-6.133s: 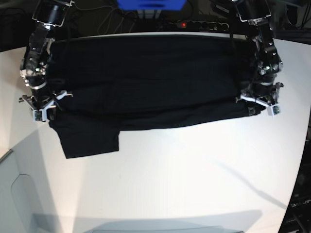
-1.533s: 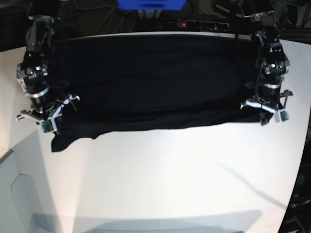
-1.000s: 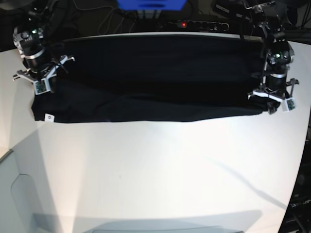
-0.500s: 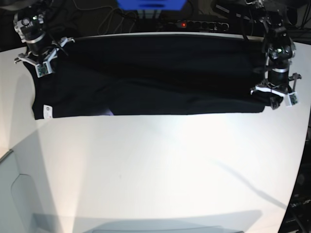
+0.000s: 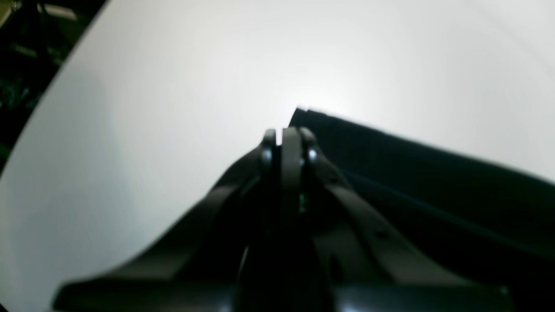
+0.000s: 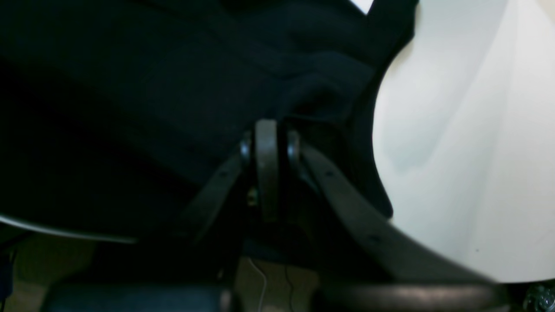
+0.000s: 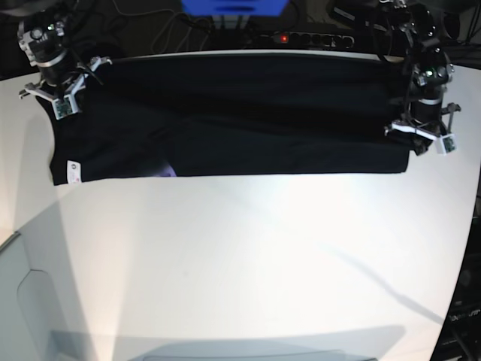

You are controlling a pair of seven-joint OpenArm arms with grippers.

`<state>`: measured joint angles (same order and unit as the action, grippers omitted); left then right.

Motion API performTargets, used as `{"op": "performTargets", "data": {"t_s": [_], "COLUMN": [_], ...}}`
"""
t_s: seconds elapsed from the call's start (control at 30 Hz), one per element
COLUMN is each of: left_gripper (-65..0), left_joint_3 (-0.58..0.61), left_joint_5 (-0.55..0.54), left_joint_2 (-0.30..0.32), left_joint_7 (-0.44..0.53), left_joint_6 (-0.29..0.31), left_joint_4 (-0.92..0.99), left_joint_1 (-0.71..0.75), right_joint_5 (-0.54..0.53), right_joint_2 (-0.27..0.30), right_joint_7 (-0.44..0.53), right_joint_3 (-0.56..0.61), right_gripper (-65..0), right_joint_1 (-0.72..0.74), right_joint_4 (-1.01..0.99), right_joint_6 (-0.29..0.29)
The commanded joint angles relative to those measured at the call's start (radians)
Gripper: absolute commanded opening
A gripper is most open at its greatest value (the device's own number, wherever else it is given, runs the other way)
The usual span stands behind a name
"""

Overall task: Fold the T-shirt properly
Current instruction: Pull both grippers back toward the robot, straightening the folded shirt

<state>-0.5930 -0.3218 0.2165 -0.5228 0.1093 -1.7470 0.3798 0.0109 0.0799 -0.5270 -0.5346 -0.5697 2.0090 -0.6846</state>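
The black T-shirt (image 7: pixel 225 113) lies as a long flat band across the far part of the white table (image 7: pixel 240 263). Its small white tag (image 7: pixel 73 170) shows at the near left corner, and a bluish patch (image 7: pixel 168 171) peeks out at the near edge. My right gripper (image 7: pixel 56 101) is at the shirt's far left corner. In the right wrist view it (image 6: pixel 266 125) is shut on bunched black cloth (image 6: pixel 173 86). My left gripper (image 7: pixel 425 143) is at the shirt's right edge. It (image 5: pixel 284 132) is shut, with the shirt's corner (image 5: pixel 303 115) just past its tips.
A power strip (image 7: pixel 301 37) with a red light and cables runs along the table's far edge, beside a blue object (image 7: pixel 233 6). A pale tray-like shape (image 7: pixel 37 301) sits at the near left. The table's curved right edge (image 7: pixel 470 226) is close to my left gripper.
Both grippers have moved toward the far edge, still shut on the shirt. The shirt's near edge has been drawn back and straightened, and its hanging sleeve no longer shows.
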Motion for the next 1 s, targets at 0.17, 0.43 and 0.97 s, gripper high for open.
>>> {"op": "performTargets", "data": {"t_s": [0.17,0.43,0.97], "left_gripper": [-64.9,-64.9,-64.5], "left_joint_3": [-0.008,-0.003,-0.003], "left_joint_5": [0.003,0.002,0.002], "left_joint_2": [-0.01,-0.015,-0.007], "left_joint_7": [0.026,0.026,0.026], "left_joint_6": [-0.003,-0.003,-0.003], "left_joint_4": [-0.006,0.045,0.144], "left_joint_1": [0.026,0.04,0.034], "right_joint_5": [-0.006,-0.006,-0.006], "right_joint_2": [0.007,0.007,0.007], "right_joint_7": [0.015,0.015,0.006], "right_joint_3": [0.0,-0.003,-0.003], "right_gripper": [-65.0,-65.0,-65.0], "right_joint_1": [-0.002,0.02,0.037], "right_joint_4": [-0.004,-0.069,-0.072], "right_joint_6": [-0.014,-0.014,-0.014]}}
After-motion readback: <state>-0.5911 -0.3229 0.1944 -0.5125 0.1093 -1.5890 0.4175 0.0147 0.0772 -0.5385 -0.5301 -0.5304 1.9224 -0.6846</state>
